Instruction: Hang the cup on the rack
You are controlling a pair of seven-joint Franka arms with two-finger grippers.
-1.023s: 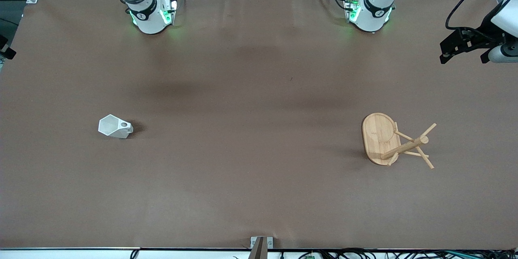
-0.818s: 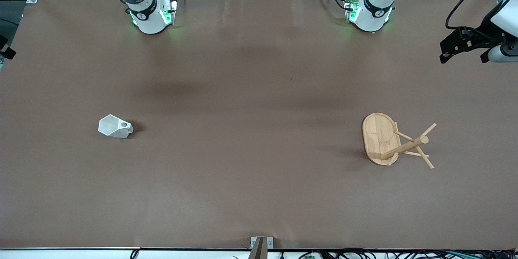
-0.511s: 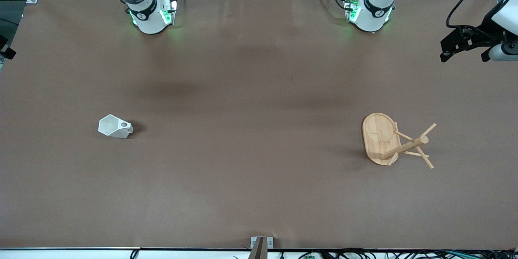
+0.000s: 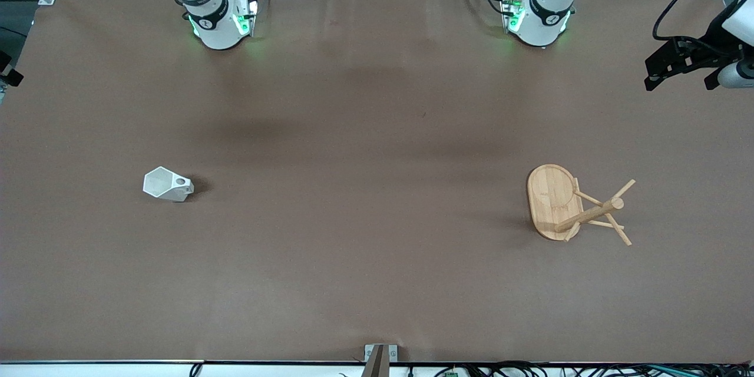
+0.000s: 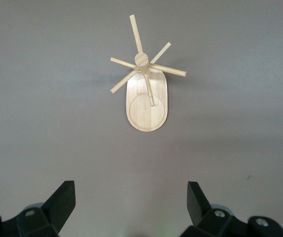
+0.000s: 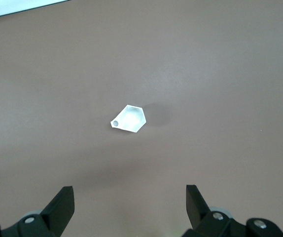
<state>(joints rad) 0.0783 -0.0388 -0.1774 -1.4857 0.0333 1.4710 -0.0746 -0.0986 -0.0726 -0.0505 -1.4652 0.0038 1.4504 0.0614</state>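
Rack (image 4: 554,203): a light bamboo mug tree standing on the brown table cover (image 4: 365,188) toward the left arm's end. It has an oval flat base, a round central post (image 4: 589,215) and thin pegs angled out near the top. In the left wrist view the rack (image 5: 146,98) is seen from above, pegs spread like spokes round the post top. Nothing hangs on any peg.

Cup (image 4: 166,184): a small white faceted cup on the table toward the right arm's end, well apart from the rack and about as near the front camera as the rack is. It lies on its side, its chunky handle with the round hole pointing toward the rack's end of the table. In the right wrist view the cup (image 6: 128,119) shows its angular mouth and the pierced handle, with a soft shadow beside it.

Left gripper (image 4: 683,65): up in the air over the table's edge at the left arm's end. Its black fingers (image 5: 57,202) stand wide apart and hold nothing.

Right gripper (image 6: 129,207): out of the front view, high over the cup's part of the table. Its black fingers (image 6: 60,207) stand wide apart and hold nothing.

Arm bases: both white bases, lit green, stand along the table edge farthest from the front camera.
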